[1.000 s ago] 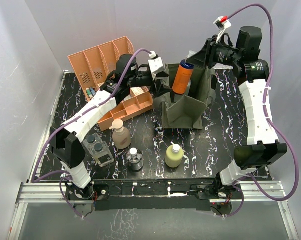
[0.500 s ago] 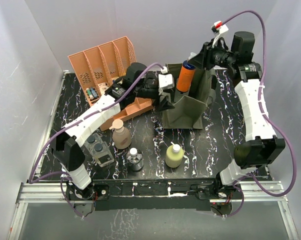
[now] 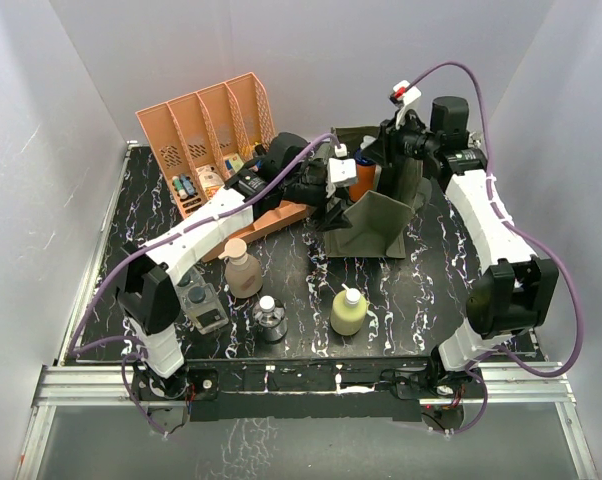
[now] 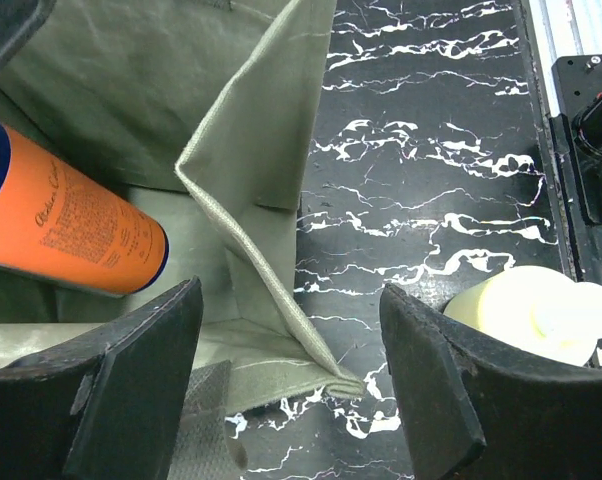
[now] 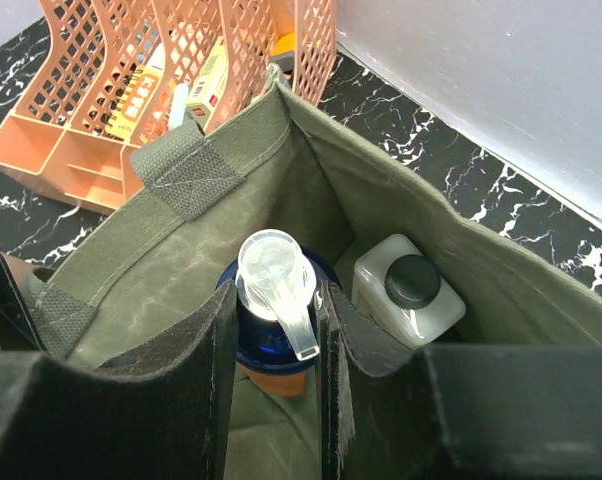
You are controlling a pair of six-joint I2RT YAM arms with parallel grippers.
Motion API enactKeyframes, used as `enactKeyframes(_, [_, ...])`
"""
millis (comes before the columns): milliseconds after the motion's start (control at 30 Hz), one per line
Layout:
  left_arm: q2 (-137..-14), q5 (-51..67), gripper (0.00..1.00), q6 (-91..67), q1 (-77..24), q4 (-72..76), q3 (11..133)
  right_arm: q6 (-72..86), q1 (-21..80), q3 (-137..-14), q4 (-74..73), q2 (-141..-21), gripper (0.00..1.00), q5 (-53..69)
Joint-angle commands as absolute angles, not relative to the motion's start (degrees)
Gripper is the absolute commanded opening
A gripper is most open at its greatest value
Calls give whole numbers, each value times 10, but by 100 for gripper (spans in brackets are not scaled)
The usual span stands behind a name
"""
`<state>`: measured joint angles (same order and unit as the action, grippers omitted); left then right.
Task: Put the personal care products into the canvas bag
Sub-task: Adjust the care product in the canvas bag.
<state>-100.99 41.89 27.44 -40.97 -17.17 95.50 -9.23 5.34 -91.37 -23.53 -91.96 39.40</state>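
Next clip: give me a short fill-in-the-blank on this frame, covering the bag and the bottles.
1. The right gripper holds the orange bottle by its ____ head.
2. Beside it in the bag stands a white bottle with a ____ cap.
3. The left gripper has its jaws ____.
4. The yellow bottle stands outside the bag, on the ____.
Missing words: pump; black; open; table.

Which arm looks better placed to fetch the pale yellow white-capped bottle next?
Probably left: the left pincer is open and empty, near the pale yellow white-capped bottle. The right pincer is shut on the orange-and-blue pump bottle inside the olive-green canvas bag.
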Motion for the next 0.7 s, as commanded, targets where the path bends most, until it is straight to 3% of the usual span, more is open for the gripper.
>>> enactKeyframes(0, [-1018,430,67,282,-415,-187,983,-116,63,-888,-105,-874,8,396])
enactKeyframes(367, [-1012,465,32,286,-417,-199,974,-161,86,-737,28,-843,8,392])
enactKeyframes(500, [-1012,466,13,298,-417,-207,975,-172,88,-710,69,-851,8,388])
enactKeyframes(667, [-1013,469,7,312,-417,-222,975,-175,90,-688,119,-867,8,384])
